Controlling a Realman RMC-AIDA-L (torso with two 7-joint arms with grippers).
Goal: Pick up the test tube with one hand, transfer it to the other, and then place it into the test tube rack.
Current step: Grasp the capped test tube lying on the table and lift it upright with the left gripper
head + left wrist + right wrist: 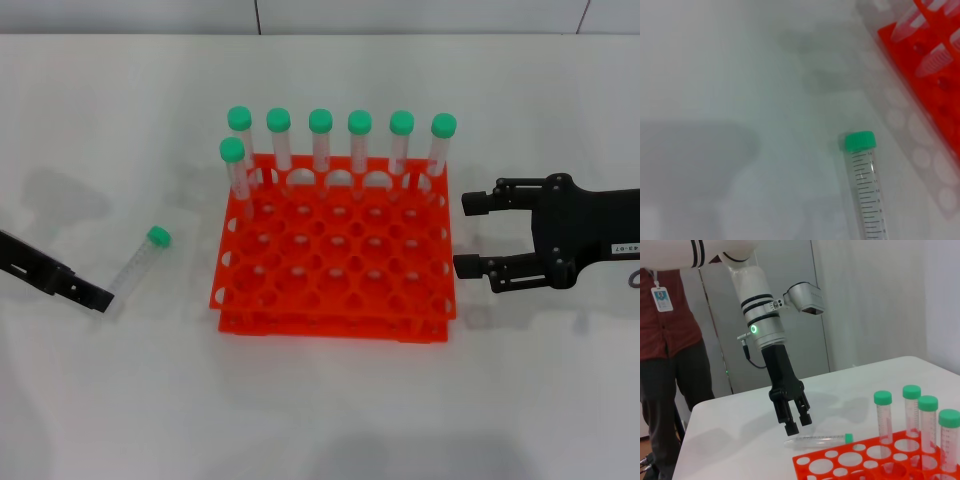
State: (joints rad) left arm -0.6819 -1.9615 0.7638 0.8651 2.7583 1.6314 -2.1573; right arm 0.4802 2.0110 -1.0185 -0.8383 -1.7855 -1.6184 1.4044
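Note:
The test tube (140,262), clear with a green cap, lies on the white table left of the orange test tube rack (330,285). It also shows in the left wrist view (867,195) and the right wrist view (815,441). My left gripper (95,296), black and unlabelled, is at the tube's bottom end. In the right wrist view it (798,424) hangs just above that end, open and empty. My right gripper (466,233), with a white label, is open and empty just right of the rack.
Several green-capped tubes (320,140) stand in the rack's back row and one (233,165) in the second row at the left. A person in a red shirt (665,340) stands beyond the table's far edge behind my left arm.

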